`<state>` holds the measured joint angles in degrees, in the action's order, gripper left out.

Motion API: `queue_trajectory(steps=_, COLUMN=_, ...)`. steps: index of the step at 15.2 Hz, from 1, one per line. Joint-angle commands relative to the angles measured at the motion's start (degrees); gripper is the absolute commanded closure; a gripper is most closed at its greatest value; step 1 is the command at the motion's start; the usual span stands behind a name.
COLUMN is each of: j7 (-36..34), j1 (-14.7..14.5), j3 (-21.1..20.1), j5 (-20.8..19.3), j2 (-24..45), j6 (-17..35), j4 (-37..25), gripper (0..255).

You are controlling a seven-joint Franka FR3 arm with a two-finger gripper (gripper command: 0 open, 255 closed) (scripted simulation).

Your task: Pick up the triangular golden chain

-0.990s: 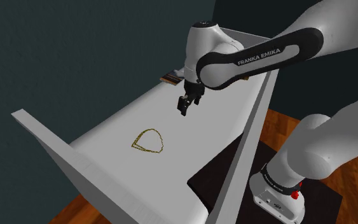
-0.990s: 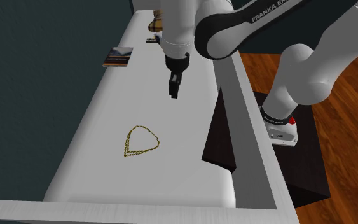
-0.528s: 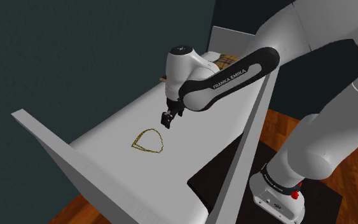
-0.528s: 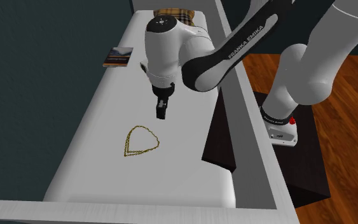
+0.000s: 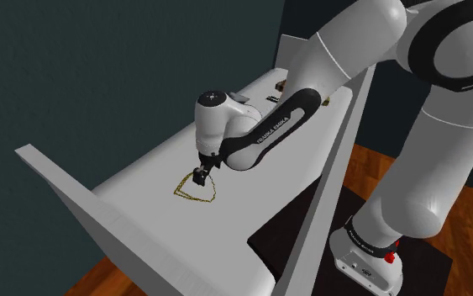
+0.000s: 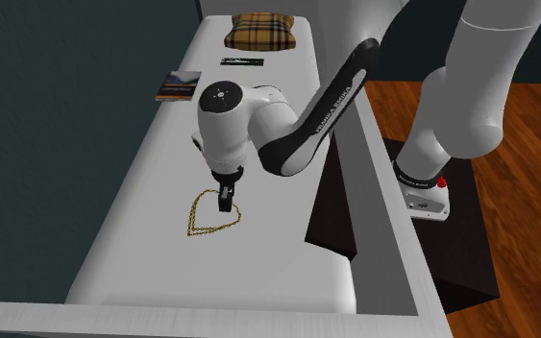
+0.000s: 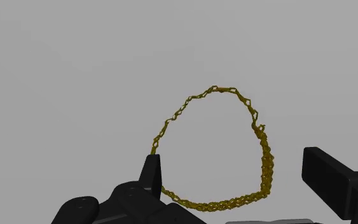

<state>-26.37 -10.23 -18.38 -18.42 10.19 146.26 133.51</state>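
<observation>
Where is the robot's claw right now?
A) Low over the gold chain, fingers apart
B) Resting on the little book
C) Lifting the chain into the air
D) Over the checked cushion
A: the claw hangs just over the gold chain, which lies flat on the white surface. The wrist view shows its two black fingers standing apart, clasping nothing.

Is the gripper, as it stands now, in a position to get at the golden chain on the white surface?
Probably yes. The gripper hangs just over the golden chain with open fingers, most of the loop lying between them. Nothing on the white surface stands in the way.
</observation>
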Motion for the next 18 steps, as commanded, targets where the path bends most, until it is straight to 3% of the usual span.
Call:
queue_trajectory(steps=1, j7=-3.7, j1=-1.8, j3=0.7, j5=-4.5, j2=5.4, j6=1.7, j4=-3.3, gripper=0)
queue_trajectory(steps=7, j7=-9.8, j1=-8.0, j3=4.2, j5=-12.7, j2=17.9, j6=4.1, j4=-13.0, gripper=0)
queue_trajectory(steps=16, j7=-12.8, j1=-10.0, j3=6.9, j5=-16.0, j2=23.0, j6=7.7, j4=-14.5, gripper=0)
queue_trajectory(steps=17, j7=-12.7, j1=-9.9, j3=6.9, j5=-15.9, j2=23.0, j6=7.7, j4=-14.5, gripper=255)
queue_trajectory(steps=18, j7=-12.7, j1=-9.9, j3=6.9, j5=-15.9, j2=22.9, j6=7.7, j4=-14.5, gripper=255)
